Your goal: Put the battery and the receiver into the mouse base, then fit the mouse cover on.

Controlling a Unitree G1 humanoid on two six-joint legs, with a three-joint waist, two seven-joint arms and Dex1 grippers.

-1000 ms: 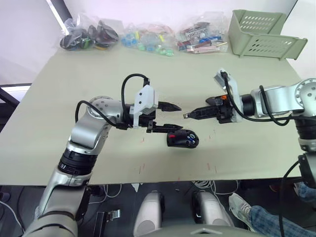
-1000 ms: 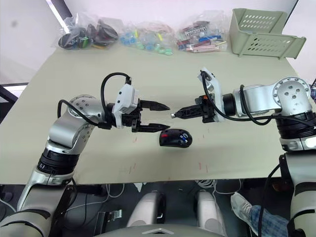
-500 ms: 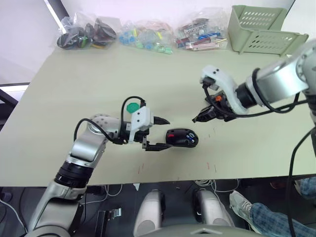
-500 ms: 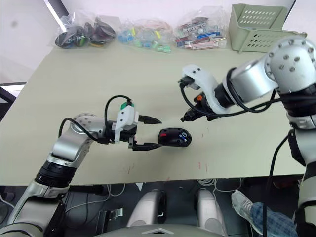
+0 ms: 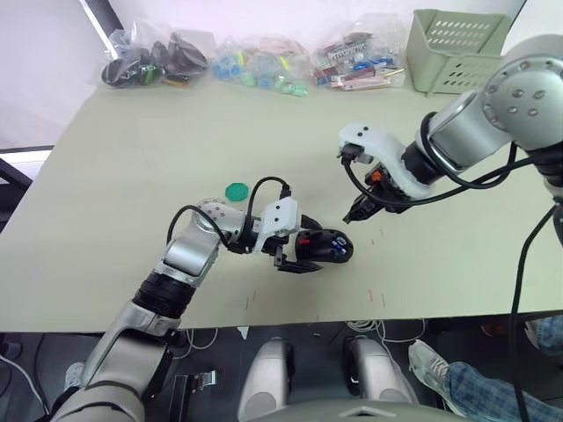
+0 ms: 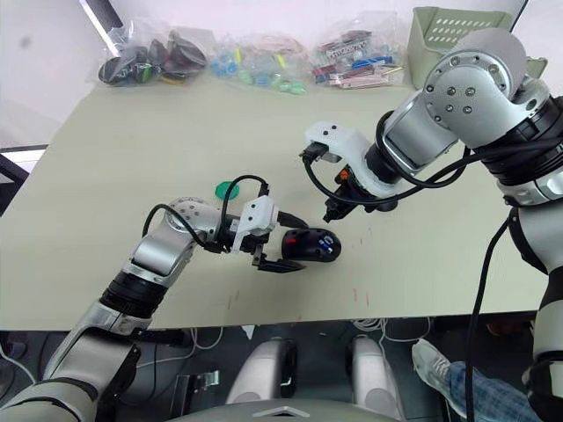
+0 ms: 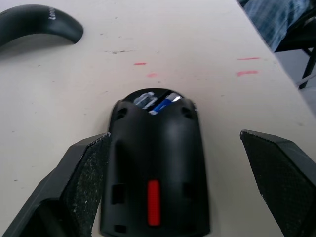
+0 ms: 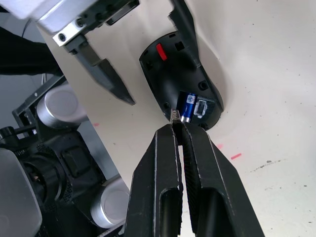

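While left claw (image 7: 175, 182) gapes, mouse base (image 7: 155, 177) between fingers, on table

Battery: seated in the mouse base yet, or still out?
In. The battery lies in the mouse base hollow, beside the right gripper tips.

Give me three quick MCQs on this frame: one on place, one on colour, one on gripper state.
1. Where is the battery?
A. in the mouse base
B. on the bare table
C. in the green bin

2. What colour is the round disc on the table?
A. red
B. green
C. yellow

3. How does the left gripper stand?
A. shut on the mouse cover
B. open, fingers either side of the mouse base
C. shut, away from everything

A: it sits in the mouse base hollow.
B: it is plainly green.
B: the fingers flank the base.
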